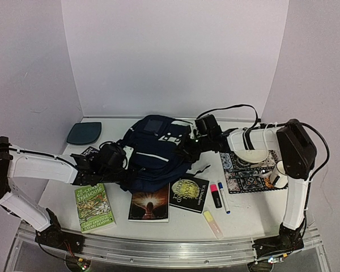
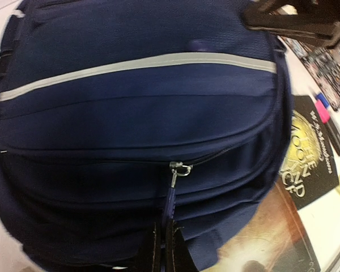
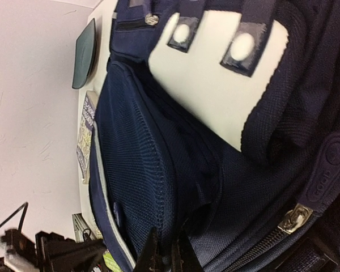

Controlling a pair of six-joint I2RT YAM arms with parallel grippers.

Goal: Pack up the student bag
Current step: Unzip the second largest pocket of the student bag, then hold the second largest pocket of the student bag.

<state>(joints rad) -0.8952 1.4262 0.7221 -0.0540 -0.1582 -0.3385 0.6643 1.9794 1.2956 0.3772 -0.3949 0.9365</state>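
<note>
The student bag (image 1: pixel 156 150), dark navy with a pale stripe and white patches, lies mid-table. My left gripper (image 1: pixel 122 162) is at its left side. In the left wrist view this gripper (image 2: pixel 165 245) is shut on the blue zip pull (image 2: pixel 175 195), which hangs from a metal slider on a closed front pocket of the bag (image 2: pixel 136 102). My right gripper (image 1: pixel 187 151) is at the bag's right side. In the right wrist view it (image 3: pixel 167 253) is shut on a fold of navy fabric along a seam of the bag (image 3: pixel 130 170), below the white patch (image 3: pixel 215 85).
In front of the bag lie a green book (image 1: pixel 94 207), an orange-cover book (image 1: pixel 150 204) and a black book (image 1: pixel 190 192), then pink (image 1: pixel 215 195), blue (image 1: pixel 223 197) and yellow (image 1: pixel 212 222) markers. A patterned mat (image 1: pixel 246 177) holds a bowl (image 1: pixel 253 154) and mug (image 1: pixel 279 174). A teal pad (image 1: pixel 84 132) lies far left.
</note>
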